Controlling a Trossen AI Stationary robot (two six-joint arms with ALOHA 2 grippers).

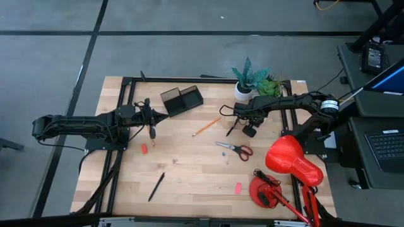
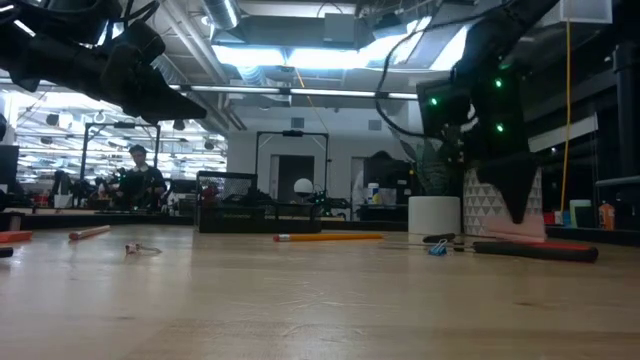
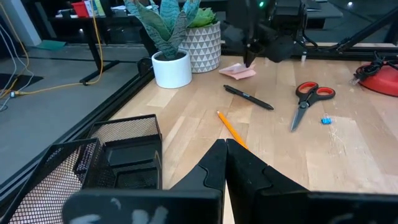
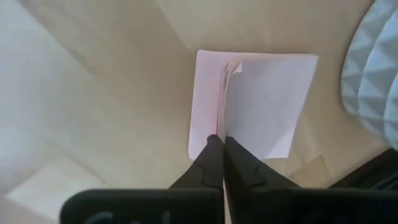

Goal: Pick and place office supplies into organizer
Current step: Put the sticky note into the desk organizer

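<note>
Pinched sheets of the square pink sticky-note pad hide between the closed right claw; left claw closed, empty, centre-left.

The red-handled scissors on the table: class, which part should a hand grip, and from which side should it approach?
Grip the red-handled scissors across the closed blades near the pivot, coming straight down from above. They lie flat with bare wood all round, and the blades form one narrow bar, whereas the looped handles are wider and uneven.
</note>
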